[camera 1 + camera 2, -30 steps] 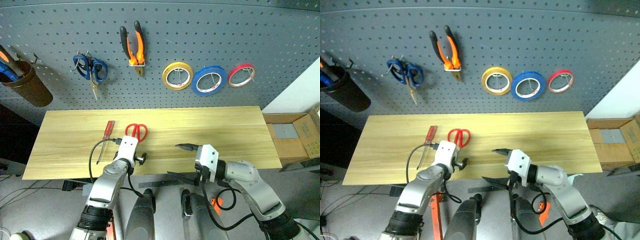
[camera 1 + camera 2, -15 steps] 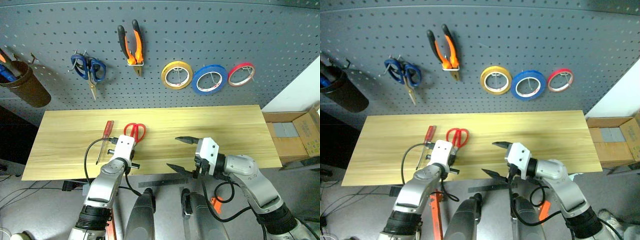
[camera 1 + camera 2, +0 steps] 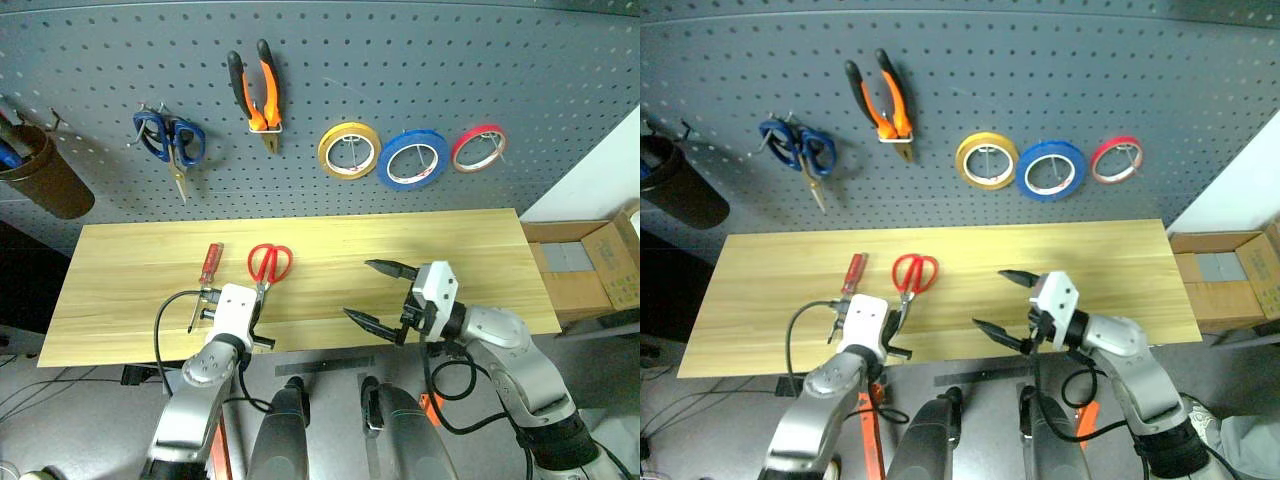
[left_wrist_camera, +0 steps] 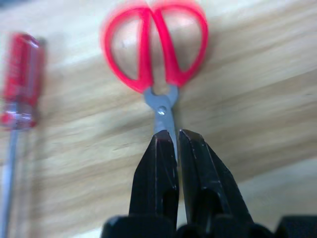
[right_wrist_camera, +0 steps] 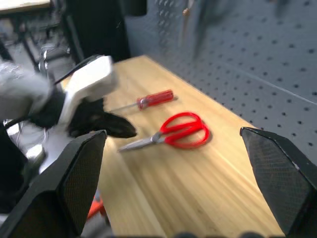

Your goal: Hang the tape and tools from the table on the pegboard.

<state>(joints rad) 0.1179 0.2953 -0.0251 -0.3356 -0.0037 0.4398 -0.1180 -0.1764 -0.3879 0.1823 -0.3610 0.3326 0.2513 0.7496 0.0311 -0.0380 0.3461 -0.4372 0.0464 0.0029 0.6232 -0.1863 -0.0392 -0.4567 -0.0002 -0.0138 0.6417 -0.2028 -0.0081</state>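
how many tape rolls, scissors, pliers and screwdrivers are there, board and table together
tape rolls: 3 (yellow, blue, red)
scissors: 2 (blue-handled scissors, red-handled scissors)
pliers: 1
screwdriver: 1
total: 7

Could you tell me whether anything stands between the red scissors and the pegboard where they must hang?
Nothing visible does. The red scissors lie on the table, blades under the left gripper, and only bare tabletop lies between them and the pegboard.
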